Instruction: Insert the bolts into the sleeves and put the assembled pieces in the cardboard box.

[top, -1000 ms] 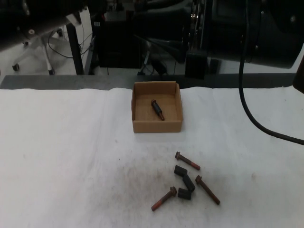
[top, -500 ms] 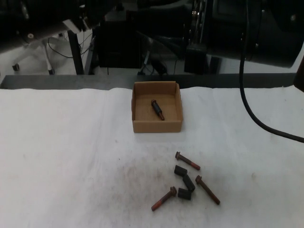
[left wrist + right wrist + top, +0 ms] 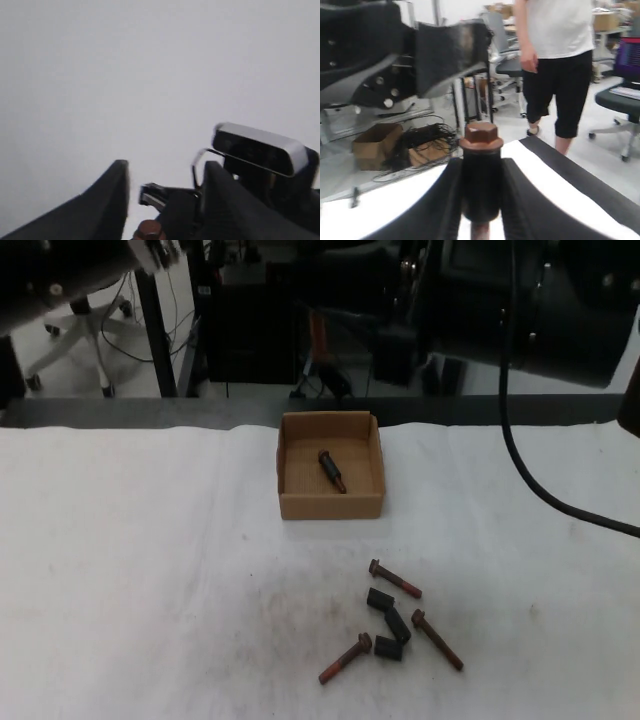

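- right wrist view: right gripper (image 3: 481, 169) clamped on 1 black sleeve (image 3: 480, 192); 1 bolt (image 3: 480, 136) sits in it, head against the sleeve's end.
- left wrist view: left gripper (image 3: 166, 170), fingers apart, holding nothing.
- high view: cardboard box (image 3: 330, 506) on white cloth (image 3: 130, 560), 1 assembled piece (image 3: 332, 470) lying inside.
- high view, nearer the camera: 3 loose bolts (image 3: 395, 579) and 3 loose sleeves (image 3: 398, 623), clustered together, well apart from the box.

A white-covered bench (image 3: 120, 570) carried an open cardboard box (image 3: 330, 506) toward its far edge. Nearer, three rusty bolts (image 3: 395, 579) lay around what looked like three dark sleeves (image 3: 390, 622).
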Controlling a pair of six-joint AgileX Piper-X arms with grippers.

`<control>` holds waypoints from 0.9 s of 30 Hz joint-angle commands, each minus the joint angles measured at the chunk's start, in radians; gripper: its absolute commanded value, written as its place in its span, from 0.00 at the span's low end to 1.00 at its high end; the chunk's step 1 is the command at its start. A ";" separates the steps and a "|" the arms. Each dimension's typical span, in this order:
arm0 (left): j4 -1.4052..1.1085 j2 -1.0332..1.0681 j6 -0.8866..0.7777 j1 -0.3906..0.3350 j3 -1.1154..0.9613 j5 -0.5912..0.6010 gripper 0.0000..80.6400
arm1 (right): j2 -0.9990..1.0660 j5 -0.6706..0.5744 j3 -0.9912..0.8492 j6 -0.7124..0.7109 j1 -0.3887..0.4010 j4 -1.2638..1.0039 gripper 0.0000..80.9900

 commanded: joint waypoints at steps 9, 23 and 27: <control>0.477 -0.005 0.189 0.085 -0.005 -0.209 0.00 | 0.202 0.159 -0.170 0.088 -0.118 0.388 0.01; 1.002 -0.005 0.314 0.085 -0.005 -0.214 0.00 | 0.830 0.226 -0.766 0.079 -0.153 0.839 0.01; 1.051 -0.005 0.314 0.085 -0.005 -0.214 0.00 | 0.935 0.278 -0.880 0.079 -0.153 0.843 0.01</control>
